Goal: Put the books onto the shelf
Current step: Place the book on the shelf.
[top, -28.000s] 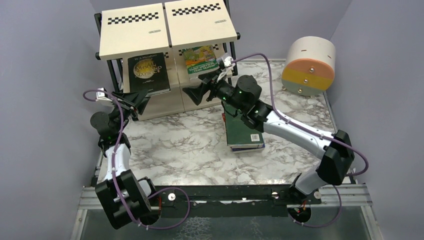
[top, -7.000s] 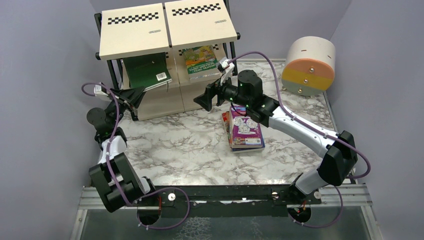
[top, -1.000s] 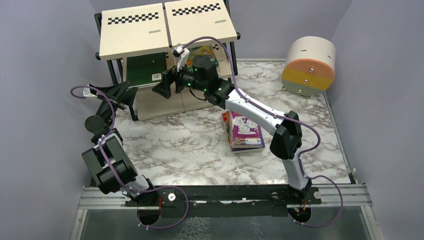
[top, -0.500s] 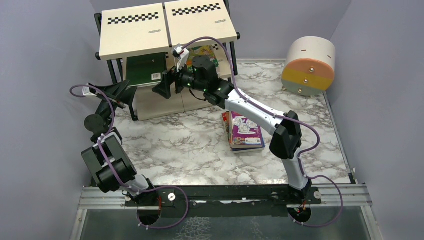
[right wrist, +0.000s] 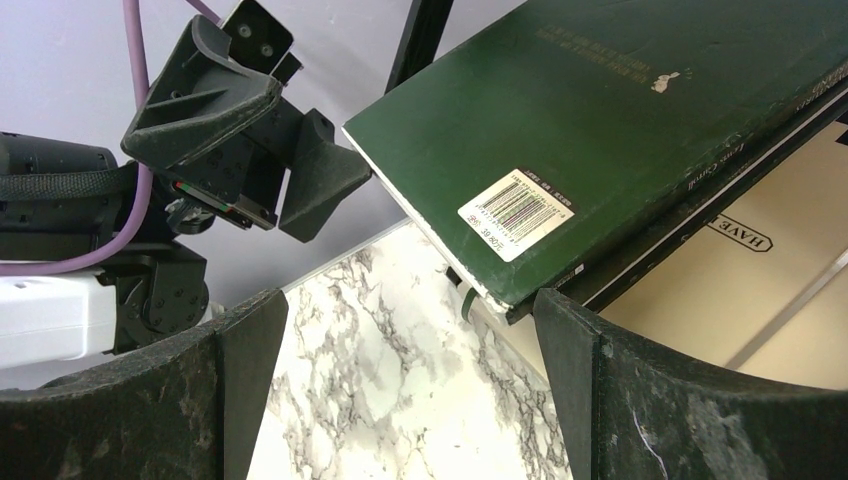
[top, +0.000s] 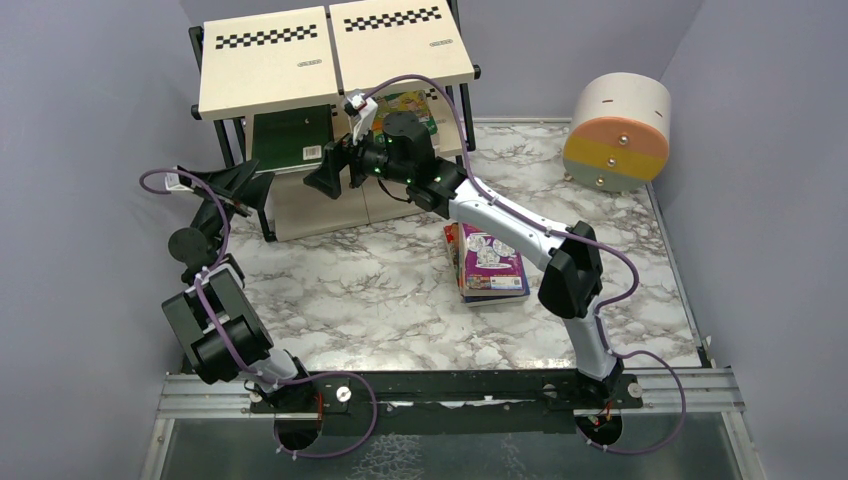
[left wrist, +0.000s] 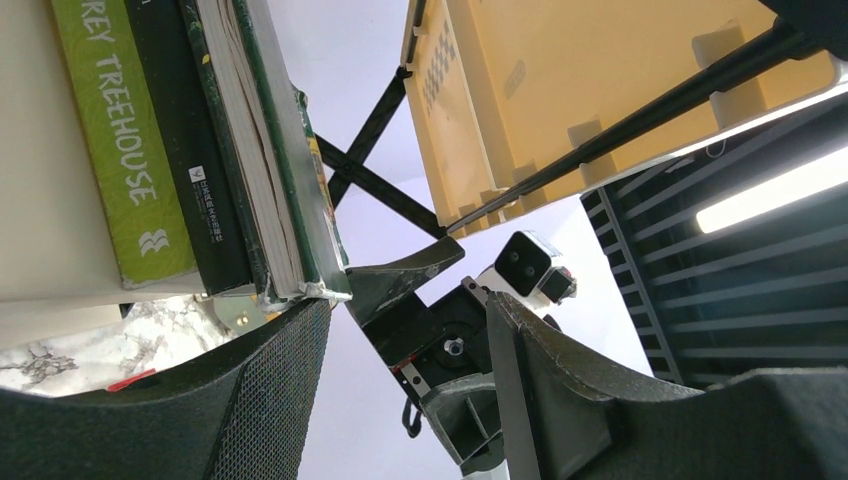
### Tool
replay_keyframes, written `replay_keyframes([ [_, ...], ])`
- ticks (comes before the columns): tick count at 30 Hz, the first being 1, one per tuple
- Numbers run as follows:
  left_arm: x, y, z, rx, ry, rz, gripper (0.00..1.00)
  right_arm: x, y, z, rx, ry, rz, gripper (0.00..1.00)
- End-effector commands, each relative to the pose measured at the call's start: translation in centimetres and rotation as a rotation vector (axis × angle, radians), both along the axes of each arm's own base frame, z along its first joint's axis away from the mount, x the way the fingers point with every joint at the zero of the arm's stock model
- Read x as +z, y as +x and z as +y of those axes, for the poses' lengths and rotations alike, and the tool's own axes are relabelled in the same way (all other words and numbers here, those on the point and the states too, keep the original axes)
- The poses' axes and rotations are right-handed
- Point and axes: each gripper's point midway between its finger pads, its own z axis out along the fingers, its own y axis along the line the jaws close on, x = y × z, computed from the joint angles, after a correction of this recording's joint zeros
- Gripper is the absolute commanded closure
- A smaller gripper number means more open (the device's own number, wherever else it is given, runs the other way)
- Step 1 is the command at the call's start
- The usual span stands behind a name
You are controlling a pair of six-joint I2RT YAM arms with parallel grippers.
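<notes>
The shelf [top: 265,70] stands at the back left. A dark green book [top: 290,135] lies in its left bay on top of other books, and a colourful book [top: 402,106] lies in the right bay. More books are stacked on the table, a purple one [top: 490,255] on top. My right gripper [top: 325,178] hangs open just in front of the green book [right wrist: 620,130], nothing between its fingers [right wrist: 405,310]. My left gripper [top: 245,185] is open at that book's left corner [left wrist: 300,200], with a finger [left wrist: 250,390] right under it. I cannot tell whether they touch.
A round beige-and-orange drum [top: 615,130] stands at the back right. Under the green book lie a black book [left wrist: 190,150] and a green-spined "Treehouse" book [left wrist: 120,150]. Purple walls close in on the marble table [top: 360,290]. The shelf's black frame leg [top: 268,225] is beside my left gripper.
Nothing has moved in the last second. Since seven seconds ago my right arm has swung from over the stack to the shelf's left bay, and the green book lies flatter there.
</notes>
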Motion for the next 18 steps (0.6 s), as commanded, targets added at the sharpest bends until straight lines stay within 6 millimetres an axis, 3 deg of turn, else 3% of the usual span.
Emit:
replay_keyframes([
  [1,2.0,0.0,0.1,0.031,0.066,-0.108,0.48,0.5,-0.1,0.6,-0.004,0.003,-0.019,0.08],
  [18,2.1,0.4,-0.7,0.015,0.072,-0.112,0.48,0.7,0.9,-0.5,-0.085,0.018,-0.025,0.08],
])
